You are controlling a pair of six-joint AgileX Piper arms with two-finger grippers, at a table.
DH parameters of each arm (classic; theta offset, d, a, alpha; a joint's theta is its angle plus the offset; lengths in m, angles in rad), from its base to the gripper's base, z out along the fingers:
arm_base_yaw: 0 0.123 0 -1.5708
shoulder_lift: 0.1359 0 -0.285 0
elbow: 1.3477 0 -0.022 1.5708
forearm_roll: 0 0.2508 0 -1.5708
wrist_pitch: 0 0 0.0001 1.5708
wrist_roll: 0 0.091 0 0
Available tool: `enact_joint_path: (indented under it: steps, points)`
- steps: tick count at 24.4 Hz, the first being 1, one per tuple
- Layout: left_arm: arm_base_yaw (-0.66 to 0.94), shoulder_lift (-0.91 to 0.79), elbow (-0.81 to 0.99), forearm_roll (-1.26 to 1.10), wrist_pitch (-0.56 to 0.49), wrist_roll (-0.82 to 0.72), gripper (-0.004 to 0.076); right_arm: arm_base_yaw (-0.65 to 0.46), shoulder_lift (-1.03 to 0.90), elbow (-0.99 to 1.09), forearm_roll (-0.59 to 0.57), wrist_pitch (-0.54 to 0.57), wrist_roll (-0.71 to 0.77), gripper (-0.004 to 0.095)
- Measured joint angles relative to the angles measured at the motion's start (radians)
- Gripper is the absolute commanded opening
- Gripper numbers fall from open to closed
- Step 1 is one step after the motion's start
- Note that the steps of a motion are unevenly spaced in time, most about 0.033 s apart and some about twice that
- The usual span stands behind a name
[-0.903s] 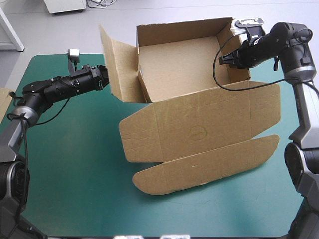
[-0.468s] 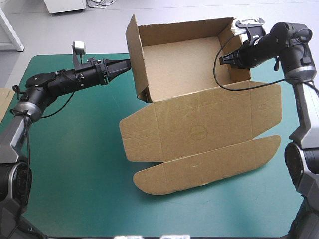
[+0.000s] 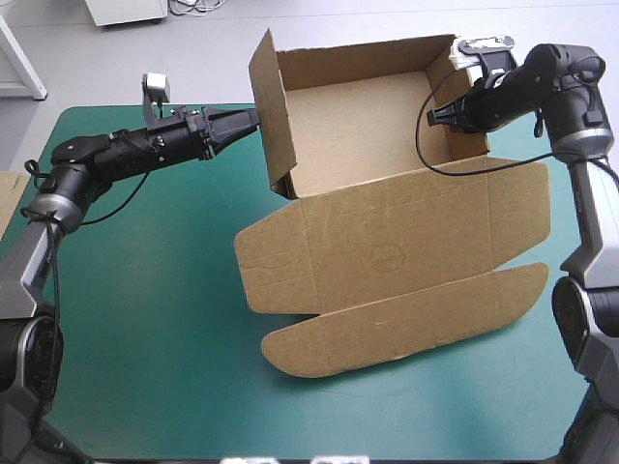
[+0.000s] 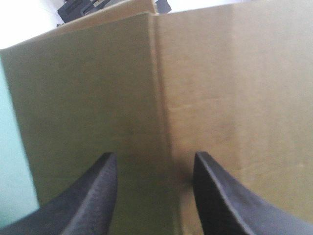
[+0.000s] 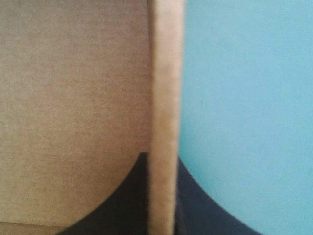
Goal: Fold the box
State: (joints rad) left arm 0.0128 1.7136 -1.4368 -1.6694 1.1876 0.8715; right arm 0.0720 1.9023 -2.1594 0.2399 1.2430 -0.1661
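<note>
My right hand (image 3: 453, 108) pinches the right wall of the box (image 3: 387, 246), which stands by the bench's (image 3: 145, 319) far edge. My left hand (image 3: 244, 121), spread, props the left wall upright. Walls up; lid and front flap lie flat, unfolded.

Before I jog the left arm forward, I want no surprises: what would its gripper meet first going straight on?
The box: the left gripper points squarely at its raised left wall, brown board filling the wrist view ahead of the open fingers. Whether the tips touch it is unclear.
</note>
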Motion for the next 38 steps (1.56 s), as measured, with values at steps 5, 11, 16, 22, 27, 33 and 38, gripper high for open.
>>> enact_joint_path:
  steps: [5,11,16,22,27,33,38]
  points:
    - [-0.058,-0.008,-0.08,0.0,0.012,-0.001,0.0358,0.0,0.0,0.0,-0.006,0.0,0.003,0.0001]
    - [-0.06,-0.008,-0.083,0.038,0.015,-0.04,0.0358,0.0,0.0,0.0,-0.009,0.0,0.005,0.0001]
    - [-0.066,-0.008,-0.089,0.205,0.004,-0.08,0.0358,0.0,0.0,0.0,-0.033,0.0,0.02,0.0001]
    - [-0.184,-0.008,-0.174,0.418,-0.125,-0.151,0.044,0.015,0.0,0.0,-0.081,0.0,0.031,0.0001]
    - [-0.227,-0.008,-0.224,0.58,-0.165,-0.248,0.0445,0.033,0.001,0.0,-0.119,0.0,0.057,0.0001]
    - [-0.264,-0.008,-0.239,0.707,-0.209,-0.348,0.0445,0.04,0.001,0.0,-0.134,0.0,0.081,0.0001]
    - [-0.309,-0.01,-0.241,0.863,-0.237,-0.445,0.0445,0.048,0.002,0.002,-0.141,0.0,0.095,0.0001]
